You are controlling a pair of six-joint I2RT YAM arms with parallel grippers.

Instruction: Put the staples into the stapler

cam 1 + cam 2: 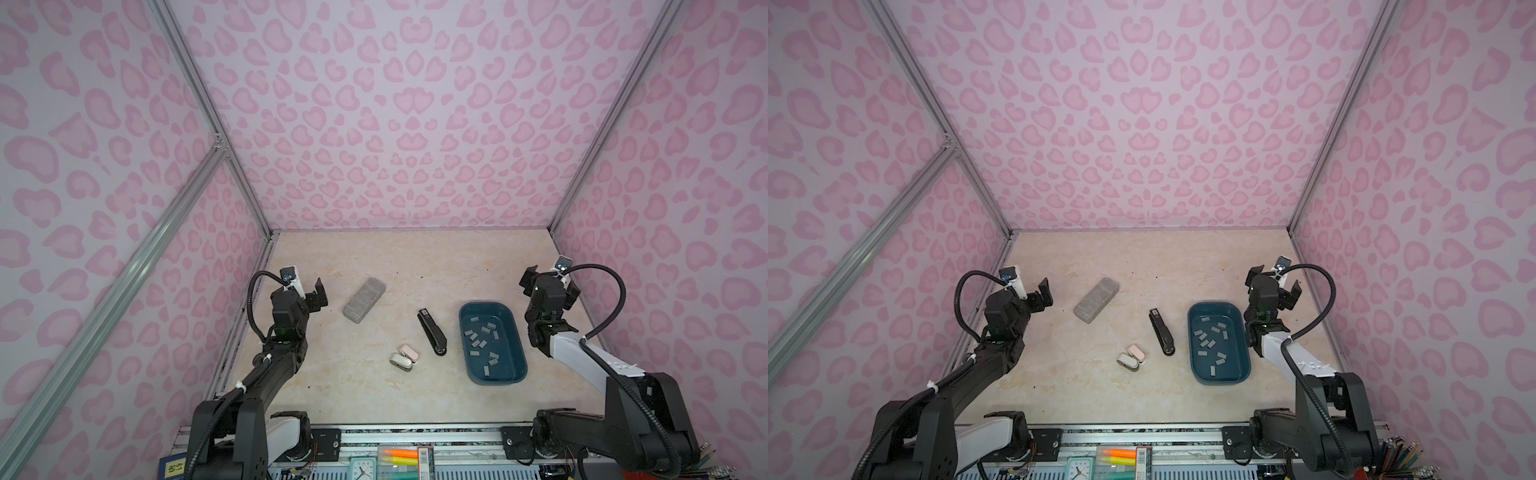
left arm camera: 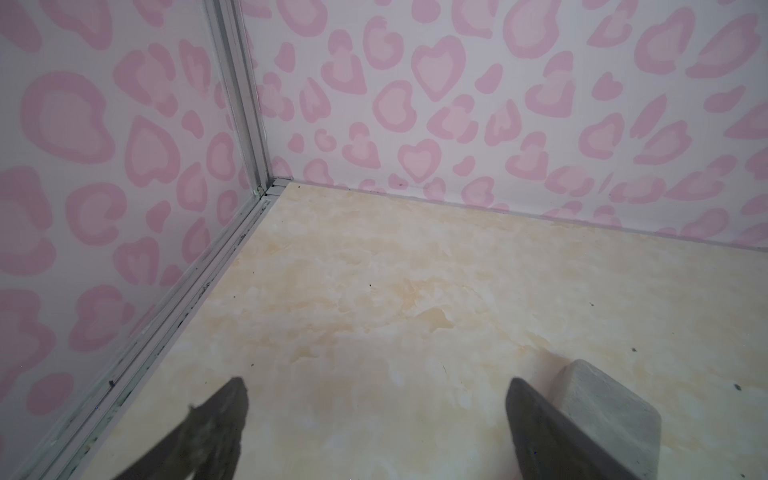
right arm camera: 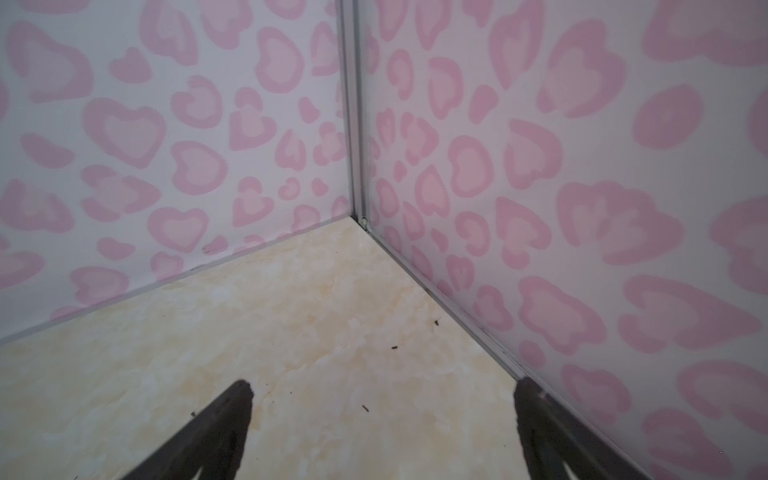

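Black and slim, the stapler (image 1: 432, 332) lies flat near the middle of the beige marbled table (image 1: 365, 399), its length running roughly away from the robot's base. Just to its right sits a teal tray (image 1: 484, 305), and the staples (image 1: 478, 343) — short silver-grey strips — lie scattered loose over the tray's floor. A small pink object (image 1: 410, 351) and a small white object (image 1: 401, 360) touch each other just left of the stapler's near end. A grey speckled block (image 1: 364, 300) lies further off toward the left arm. The left gripper (image 2: 376, 388) hangs above bare table beside that block, jaws spread wide with nothing between them. The right gripper (image 3: 384, 386) hovers near the far right corner, beyond the tray — likewise gaping and empty.
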